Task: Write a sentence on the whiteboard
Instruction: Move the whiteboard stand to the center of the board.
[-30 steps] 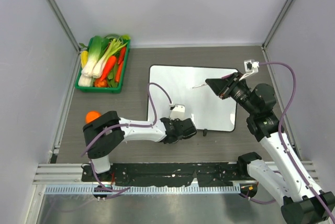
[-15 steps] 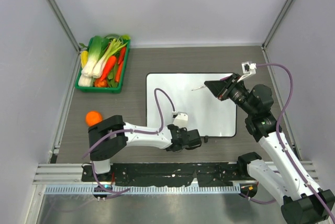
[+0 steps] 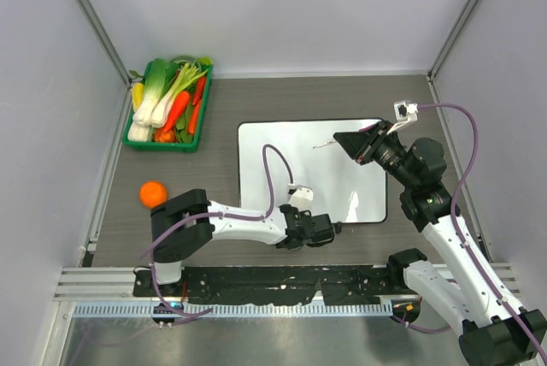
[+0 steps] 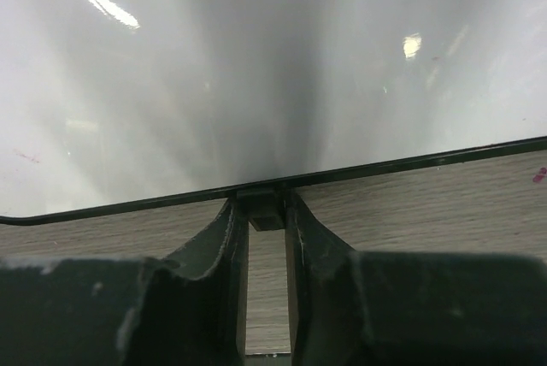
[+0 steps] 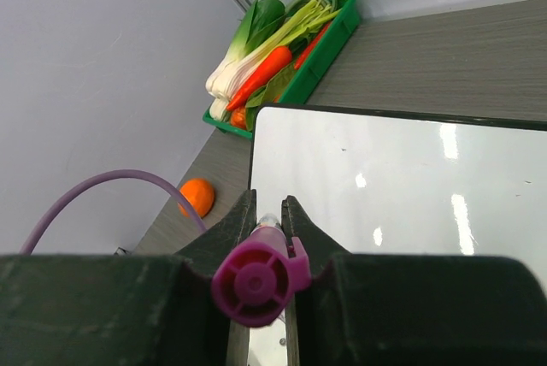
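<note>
The whiteboard [image 3: 312, 169] lies flat on the table, white with a thin black rim. My left gripper [image 3: 330, 228] is at its near edge, opening around a small black clip [image 4: 265, 209] on the rim; the board fills the upper part of the left wrist view [image 4: 273, 75]. My right gripper [image 3: 344, 138] hovers above the board's far right part, shut on a marker with a purple cap [image 5: 256, 276]; the marker tip [image 3: 323, 142] points left over the board. The board also shows below in the right wrist view [image 5: 393, 186].
A green tray of vegetables [image 3: 168, 103] stands at the far left, also in the right wrist view [image 5: 329, 37]. An orange [image 3: 152, 193] lies on the table left of the board. Grey walls enclose the table on three sides.
The left gripper has moved right and toward the near edge, dragging the whiteboard by its clip; the board has shifted nearer and squared up. The right gripper with the marker has barely moved.
</note>
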Robot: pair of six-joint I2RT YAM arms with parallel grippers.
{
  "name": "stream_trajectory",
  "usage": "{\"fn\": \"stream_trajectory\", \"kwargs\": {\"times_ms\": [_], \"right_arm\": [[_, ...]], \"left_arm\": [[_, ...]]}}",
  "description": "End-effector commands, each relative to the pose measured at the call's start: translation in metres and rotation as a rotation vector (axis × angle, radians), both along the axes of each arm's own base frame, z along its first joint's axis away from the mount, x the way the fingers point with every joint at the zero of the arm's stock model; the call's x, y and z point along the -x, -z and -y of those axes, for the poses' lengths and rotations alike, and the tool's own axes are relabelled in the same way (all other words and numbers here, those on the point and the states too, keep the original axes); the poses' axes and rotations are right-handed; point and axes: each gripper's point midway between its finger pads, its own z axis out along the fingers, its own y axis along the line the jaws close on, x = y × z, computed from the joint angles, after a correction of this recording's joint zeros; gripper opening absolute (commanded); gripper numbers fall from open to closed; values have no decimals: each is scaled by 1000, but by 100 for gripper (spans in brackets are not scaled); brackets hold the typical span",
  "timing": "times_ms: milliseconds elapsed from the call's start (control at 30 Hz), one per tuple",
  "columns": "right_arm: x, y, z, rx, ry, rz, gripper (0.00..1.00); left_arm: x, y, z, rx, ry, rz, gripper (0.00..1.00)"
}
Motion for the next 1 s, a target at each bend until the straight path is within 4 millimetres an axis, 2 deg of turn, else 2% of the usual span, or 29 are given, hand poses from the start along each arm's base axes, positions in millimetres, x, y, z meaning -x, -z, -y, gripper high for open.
{"fn": "stream_trajectory", "kwargs": {"times_ms": [0, 100, 133, 200, 267, 400, 533, 667, 833, 967], "right_arm": [[-1, -13, 0, 5, 0, 61, 1], [0, -13, -1, 8, -4, 64, 1], [-1, -12, 0, 8, -3, 60, 1], [-1, -12, -1, 9, -6, 62, 1], [-1, -12, -1, 9, -7, 62, 1], [-2, -9, -1, 13, -6, 53, 1], [-6, -2, -1, 21, 1, 25, 1], [-7, 7, -1, 24, 7, -9, 1], [-6, 21, -2, 41, -4, -41, 1], [-7, 31, -1, 64, -2, -75, 1]], "left_arm": [[34, 11, 4, -7, 98, -128, 23], [38, 5, 5, 18, 118, -123, 31], [39, 3, 5, 27, 120, -123, 38], [39, -3, 1, 33, 116, -122, 59], [41, -9, -4, 31, 117, -127, 68], [49, -23, -9, 81, 139, -153, 73], [45, -49, -12, 122, 175, -119, 76], [28, -80, -19, 66, 214, -22, 85], [0, -118, -8, 84, 265, 75, 91], [-34, -150, -4, 165, 268, 141, 93]]}}
